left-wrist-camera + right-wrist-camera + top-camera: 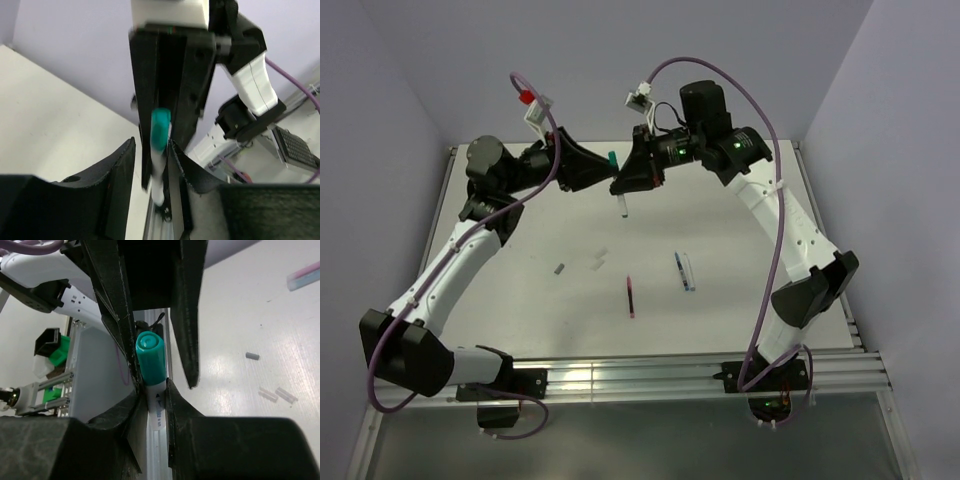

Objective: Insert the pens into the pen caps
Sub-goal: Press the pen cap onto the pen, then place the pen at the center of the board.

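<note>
My right gripper (628,180) is shut on a white pen (156,410) whose upper end carries a teal pen cap (151,357). It holds the pen raised over the far middle of the table, and the white body (623,205) hangs down below the fingers. My left gripper (605,172) faces it tip to tip. Its jaws stand apart on either side of the teal cap (161,130), so it is open and grips nothing. A red pen (631,296) and a dark blue pen (682,270) lie on the table.
A small grey cap (560,267) and pale short caps (599,260) lie left of the red pen. The right wrist view shows the grey cap (252,356) and pale caps (267,394) too. A metal rail (620,375) runs along the near edge.
</note>
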You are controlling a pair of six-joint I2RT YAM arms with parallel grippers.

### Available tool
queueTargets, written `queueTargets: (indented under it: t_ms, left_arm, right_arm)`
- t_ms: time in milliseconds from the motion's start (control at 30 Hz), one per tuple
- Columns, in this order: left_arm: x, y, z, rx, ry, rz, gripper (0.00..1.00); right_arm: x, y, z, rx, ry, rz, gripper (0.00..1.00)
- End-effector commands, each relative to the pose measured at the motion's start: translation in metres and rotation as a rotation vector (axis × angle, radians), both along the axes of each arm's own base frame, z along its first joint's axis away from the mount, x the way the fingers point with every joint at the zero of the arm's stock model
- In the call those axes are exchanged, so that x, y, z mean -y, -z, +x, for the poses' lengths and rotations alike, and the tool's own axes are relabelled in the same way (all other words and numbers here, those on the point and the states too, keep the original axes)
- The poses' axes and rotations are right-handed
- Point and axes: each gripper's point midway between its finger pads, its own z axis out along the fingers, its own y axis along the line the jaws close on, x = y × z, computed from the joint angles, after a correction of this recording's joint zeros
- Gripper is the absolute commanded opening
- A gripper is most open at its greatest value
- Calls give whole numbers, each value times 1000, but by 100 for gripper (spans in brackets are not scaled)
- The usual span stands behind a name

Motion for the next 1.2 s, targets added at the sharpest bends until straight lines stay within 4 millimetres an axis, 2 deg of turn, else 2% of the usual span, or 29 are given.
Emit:
queueTargets:
  t_ms: [0,233,433,533,633,667,733,767,967,1067,1167]
  left_arm:
    - [4,47,-67,-137,371,150,38]
    - [-1,35,-65,-108,369,122,51]
    - [-9,34,-62,-106,357,139,57]
    - [-21,38,-55,-105,321,162,58]
    - [-39,34,-41,8,242,190,59]
    - [-48,46,-35,15,208,225,59]
    - [-55,45,-32,70,179,256,59]
    - [-58,51,-30,107,161,284,59]
    - [-60,53,-31,242,167,318,59]
    - [-60,46,-29,270,166,315,59]
    - [-59,39,-23,283,155,311,59]
  right_arm:
    - [11,-81,32,377,96,202,0]
    - [11,-64,31,352,86,179,0]
    - [15,-61,32,415,101,157,0]
    - [22,-59,31,593,69,112,0]
    - [26,-52,28,650,43,79,0]
    - [27,-50,27,653,32,74,0]
    - [27,-53,25,670,21,78,0]
    - [26,-52,25,669,13,81,0]
    - [22,-58,25,655,11,98,0]
    - [16,-60,29,578,33,126,0]
    - [10,-62,25,489,12,172,0]
